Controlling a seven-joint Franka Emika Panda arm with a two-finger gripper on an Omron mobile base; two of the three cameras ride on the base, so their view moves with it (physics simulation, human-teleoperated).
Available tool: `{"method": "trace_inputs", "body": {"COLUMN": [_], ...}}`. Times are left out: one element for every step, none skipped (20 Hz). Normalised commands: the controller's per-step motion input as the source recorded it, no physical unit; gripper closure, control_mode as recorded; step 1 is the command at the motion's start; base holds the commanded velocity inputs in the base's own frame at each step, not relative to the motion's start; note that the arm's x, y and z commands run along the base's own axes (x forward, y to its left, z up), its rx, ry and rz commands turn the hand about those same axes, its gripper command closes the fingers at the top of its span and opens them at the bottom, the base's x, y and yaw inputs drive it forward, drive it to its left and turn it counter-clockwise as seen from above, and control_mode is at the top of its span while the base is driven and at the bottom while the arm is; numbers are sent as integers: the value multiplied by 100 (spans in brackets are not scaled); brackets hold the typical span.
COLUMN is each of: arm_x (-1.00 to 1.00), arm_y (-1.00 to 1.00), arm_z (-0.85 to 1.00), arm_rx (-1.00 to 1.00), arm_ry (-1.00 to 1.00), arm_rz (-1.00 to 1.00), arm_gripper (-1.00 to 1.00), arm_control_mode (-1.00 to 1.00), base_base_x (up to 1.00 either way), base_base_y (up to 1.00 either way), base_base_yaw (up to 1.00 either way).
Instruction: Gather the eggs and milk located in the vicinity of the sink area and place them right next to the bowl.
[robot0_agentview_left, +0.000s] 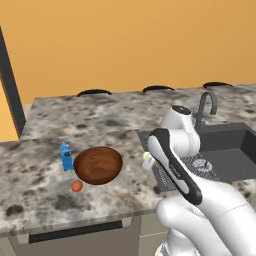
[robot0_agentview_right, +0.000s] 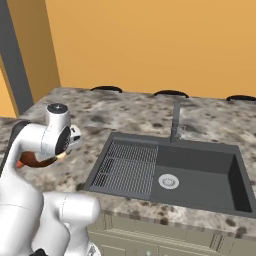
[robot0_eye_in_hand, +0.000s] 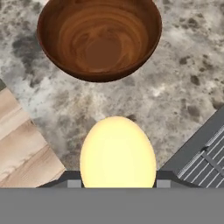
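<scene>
You have 1 speckled grey stone counter (robot0_agentview_left: 45, 175) carrying everything, so take the wooden bowl (robot0_agentview_left: 98, 165) as your landmark. It rests directly on the counter, upright and open. Just left of the bowl in your left base view stands the blue milk carton (robot0_agentview_left: 66, 156), upright, very near the rim. Just in front of the bowl, near its lower left edge, lies 1 orange-brown egg (robot0_agentview_left: 77, 186). To the right of the bowl the dark sink (robot0_agentview_right: 200, 175) is set into the counter
</scene>
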Motion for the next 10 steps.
{"method": "trace_inputs", "body": {"arm_x": [48,47,38,40,40,34,32,9,1,0], "arm_y": [0,0,0,-1,-9,-10,-12,-9,-14,-24], "arm_z": [2,3,11,15,12,11,12,15,12,6], "arm_rx": [0,0,0,0,0,0,0,0,0,0], "arm_ry": [13,12,7,10,7,6,5,5,2,0], "arm_rz": [11,18,24,30,35,36,37,45,51,55], "arm_gripper": [100,100,100,100,100,100,100,100,100,100], "arm_control_mode": [-100,-100,-100,-100,-100,-100,-100,-100,-100,-100], "base_base_x": [0,0,0,0,0,0,0,0,0,0], "base_base_y": [0,0,0,0,0,0,0,0,0,0], "base_base_yaw": [0,0,0,0,0,0,0,0,0,0]}}
